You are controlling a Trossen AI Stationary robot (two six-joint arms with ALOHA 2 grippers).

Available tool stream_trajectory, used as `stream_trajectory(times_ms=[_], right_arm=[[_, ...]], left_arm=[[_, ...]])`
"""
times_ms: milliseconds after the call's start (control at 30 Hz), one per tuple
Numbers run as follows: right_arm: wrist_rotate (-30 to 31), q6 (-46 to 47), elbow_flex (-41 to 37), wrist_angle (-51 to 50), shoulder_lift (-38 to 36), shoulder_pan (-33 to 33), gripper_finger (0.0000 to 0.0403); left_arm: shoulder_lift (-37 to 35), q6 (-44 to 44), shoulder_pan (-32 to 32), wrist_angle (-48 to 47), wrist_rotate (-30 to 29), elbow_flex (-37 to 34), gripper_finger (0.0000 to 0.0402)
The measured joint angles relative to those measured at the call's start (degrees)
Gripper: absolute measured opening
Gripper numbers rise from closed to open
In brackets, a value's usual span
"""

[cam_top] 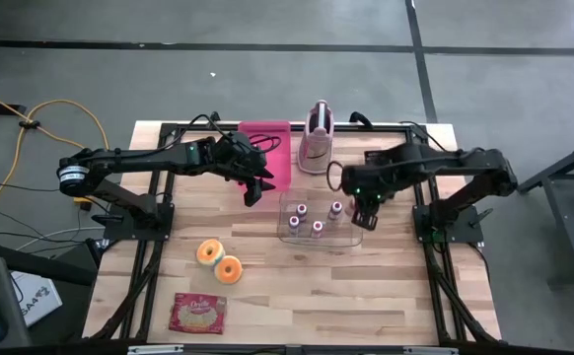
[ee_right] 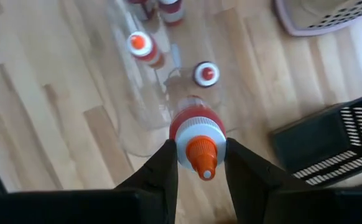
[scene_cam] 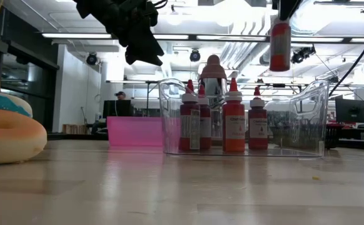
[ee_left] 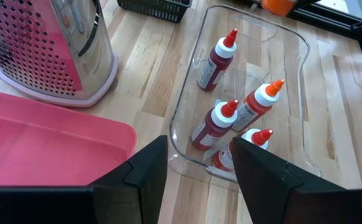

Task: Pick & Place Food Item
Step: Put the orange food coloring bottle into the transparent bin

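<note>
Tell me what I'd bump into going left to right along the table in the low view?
Donuts → pink tray → clear bin with four sauce bottles inside → held sauce bottle up high in the right gripper.

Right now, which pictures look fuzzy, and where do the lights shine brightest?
Right wrist view: the held bottle is sharp, the floor and table below it soft. Low view: the near donut is blurred, the ceiling lights glare white, and the clear bin glints. High view: even light, faint shadows.
</note>
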Motion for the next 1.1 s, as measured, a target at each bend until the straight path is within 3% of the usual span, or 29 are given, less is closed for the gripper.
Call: stream_trajectory(times_ms=[200, 567, 1100], right_arm=[[-0.61, 1.48, 0.00, 0.44, 1.61, 2.14, 0.0098], [-0.94, -3.21, -0.23, 4.13, 8.98, 0.31, 0.0098], [-4.28, -4.44, -13.10, 19.30, 10.10, -0.97, 0.0098]], left_arm=[[-0.01, -0.01, 0.00, 0.00, 0.00, 0.00, 0.0173], [0.00, -0.02, 0.02, 0.00, 0.00, 0.00, 0.0173], [-0.01, -0.02, 0.02, 0.00, -0.01, 0.00, 0.0173]])
